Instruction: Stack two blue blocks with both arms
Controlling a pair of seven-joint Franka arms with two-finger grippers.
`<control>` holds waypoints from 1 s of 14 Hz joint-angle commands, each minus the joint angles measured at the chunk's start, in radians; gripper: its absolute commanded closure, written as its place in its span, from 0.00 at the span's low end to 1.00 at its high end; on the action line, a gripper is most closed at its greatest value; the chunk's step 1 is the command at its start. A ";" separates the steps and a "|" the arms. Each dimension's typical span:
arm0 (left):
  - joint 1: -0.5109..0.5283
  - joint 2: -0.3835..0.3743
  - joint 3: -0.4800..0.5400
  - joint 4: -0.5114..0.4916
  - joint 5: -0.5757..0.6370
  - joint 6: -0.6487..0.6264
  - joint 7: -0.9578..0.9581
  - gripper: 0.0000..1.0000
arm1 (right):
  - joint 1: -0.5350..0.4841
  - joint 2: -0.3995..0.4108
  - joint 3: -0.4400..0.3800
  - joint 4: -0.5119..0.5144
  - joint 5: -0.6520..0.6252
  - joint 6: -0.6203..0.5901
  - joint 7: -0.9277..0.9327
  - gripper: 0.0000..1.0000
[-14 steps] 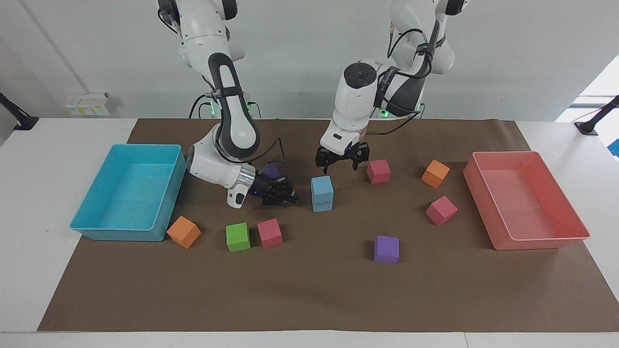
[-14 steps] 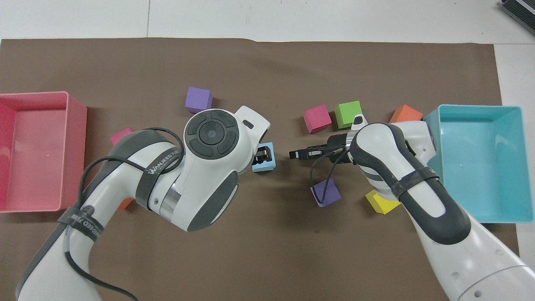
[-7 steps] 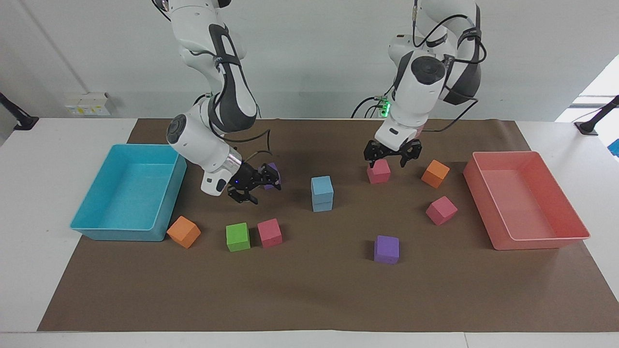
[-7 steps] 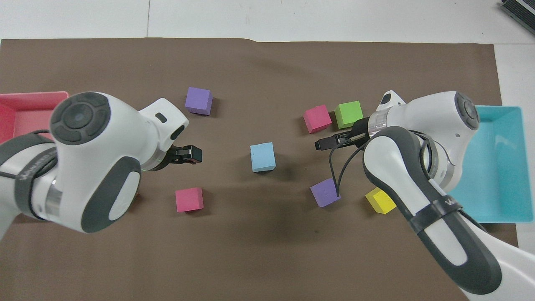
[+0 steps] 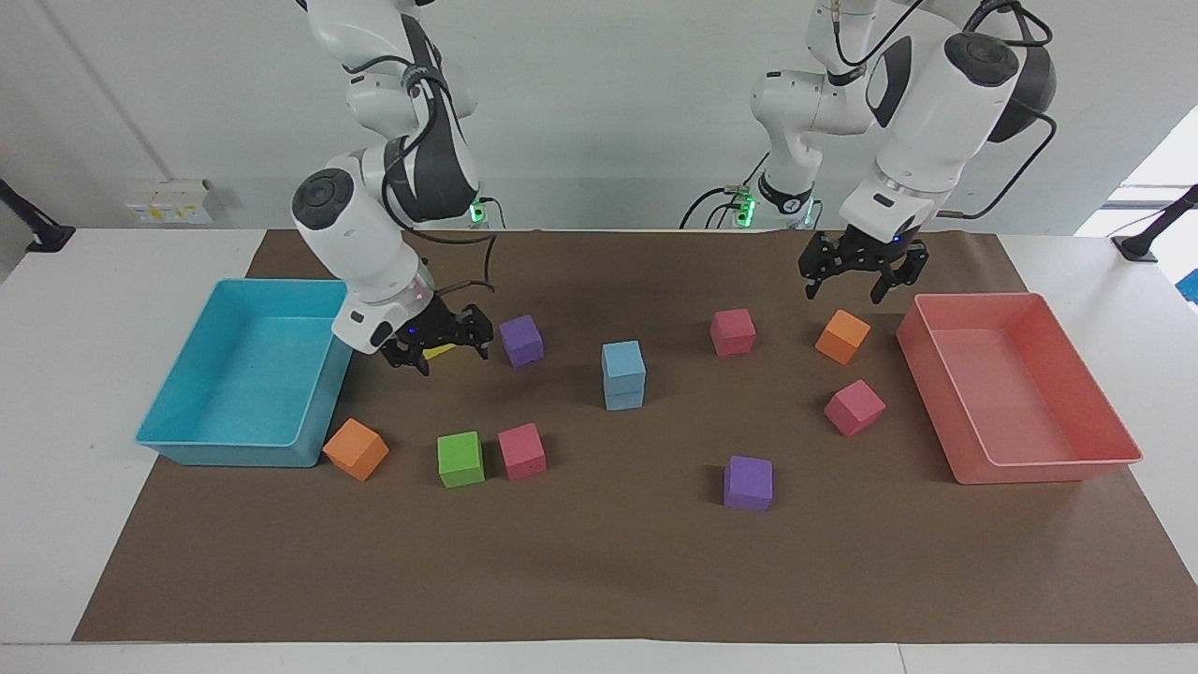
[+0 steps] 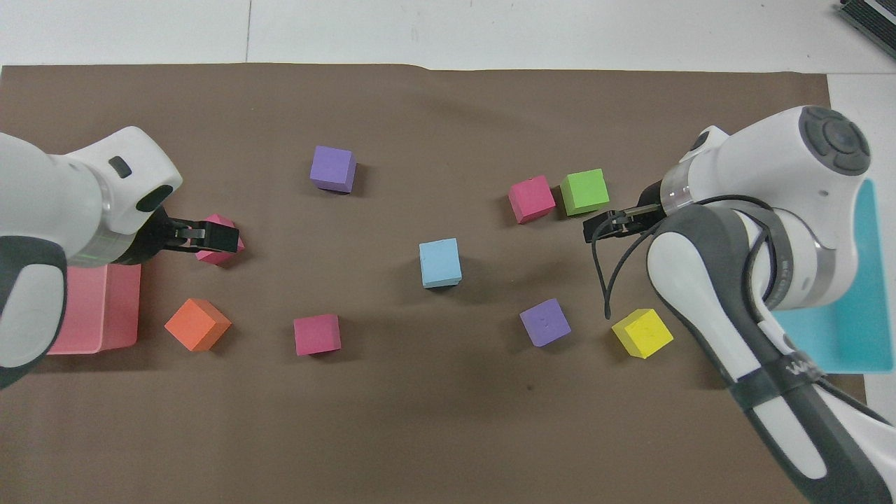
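The two blue blocks [image 5: 623, 374] stand stacked, one on the other, in the middle of the brown mat; from above only the top one [image 6: 439, 262] shows. Nothing touches them. My right gripper [image 5: 440, 339] hangs open and empty well above the mat beside the turquoise tray, well clear of the stack; the overhead view shows it [image 6: 606, 225] by the green cube. My left gripper [image 5: 861, 279] is raised, open and empty, at the left arm's end of the mat by the pink tray's corner. From above it [image 6: 210, 236] covers part of a pink cube.
A turquoise tray [image 5: 187, 440] sits at the right arm's end, a pink tray [image 5: 1029, 468] at the left arm's end. Loose cubes ring the stack: purple [image 5: 521, 339], pink [image 5: 732, 330], orange [image 5: 842, 335], pink [image 5: 854, 407], purple [image 5: 748, 482], pink [image 5: 521, 450], green [image 5: 460, 459], orange [image 5: 356, 448], yellow [image 6: 642, 333].
Both arms have drawn back from the stack toward their own ends of the table and risen. The right gripper, nearly shut beside the stack a second ago, now stands open.
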 commanded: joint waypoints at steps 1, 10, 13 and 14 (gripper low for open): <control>0.064 0.051 -0.011 0.163 0.000 -0.116 0.054 0.00 | -0.016 -0.029 -0.010 0.014 -0.102 -0.052 0.101 0.00; 0.125 0.127 -0.011 0.402 0.003 -0.362 0.094 0.00 | -0.152 -0.159 -0.025 0.014 -0.214 -0.166 0.224 0.00; 0.124 0.116 -0.014 0.383 0.003 -0.408 0.094 0.00 | -0.145 -0.227 -0.021 0.028 -0.233 -0.199 0.217 0.00; 0.124 0.101 -0.014 0.367 0.004 -0.423 0.094 0.00 | -0.140 -0.234 -0.021 0.051 -0.242 -0.228 0.215 0.00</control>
